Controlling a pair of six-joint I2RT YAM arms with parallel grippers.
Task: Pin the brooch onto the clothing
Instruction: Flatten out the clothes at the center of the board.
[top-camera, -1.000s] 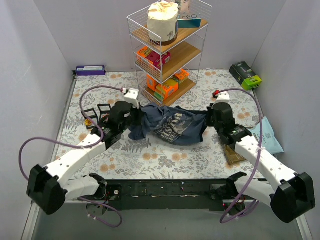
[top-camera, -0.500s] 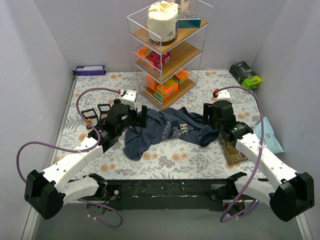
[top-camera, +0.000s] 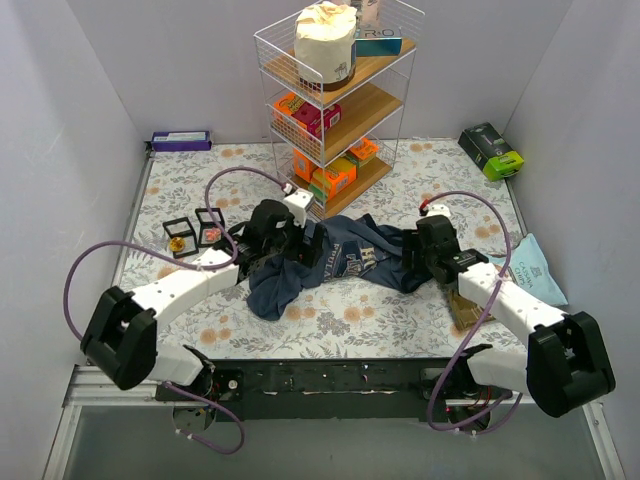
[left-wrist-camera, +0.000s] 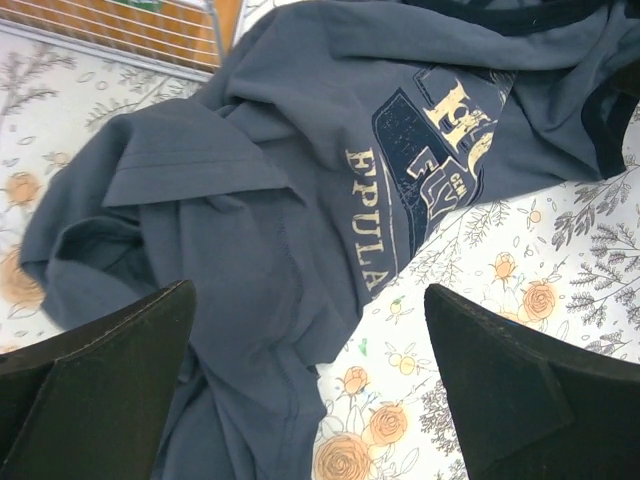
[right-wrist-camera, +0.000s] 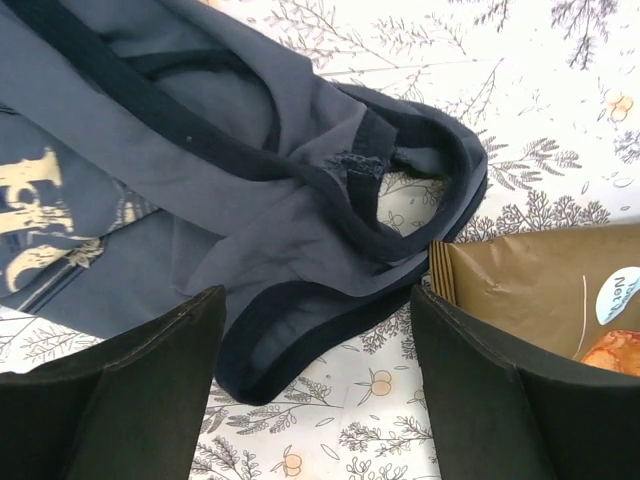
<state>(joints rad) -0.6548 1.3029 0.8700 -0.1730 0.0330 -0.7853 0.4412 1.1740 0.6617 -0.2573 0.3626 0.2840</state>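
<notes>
A: Which way is the tank top (top-camera: 340, 262) lying?

B: Across the floral table cover (top-camera: 330, 320), long axis left to right. It sits between the two arms, just in front of the wire shelf (top-camera: 335, 110). The dark-trimmed strap end points toward the right arm, and the bunched lower part sags toward the near left.

A: Flat?

B: No, it's rumpled and folded over itself. It's navy-blue with darker binding round the openings and a chest print (left-wrist-camera: 430, 130) in pale letters over a darker panel.

A: Can you read it?

B: Only bits, from the left wrist view: "EPULA" along a fold and a big "H" above it. The rest is lost in creases.

A: And the grippers?

B: The left gripper (left-wrist-camera: 308, 300) hangs over the rumpled lower part, fingers spread wide with nothing between them. The right gripper (right-wrist-camera: 318, 295) is over the trimmed loop, fingers also apart and empty. A brown packet (right-wrist-camera: 520, 280) lies just beside that end; its label shows "Net".
</notes>
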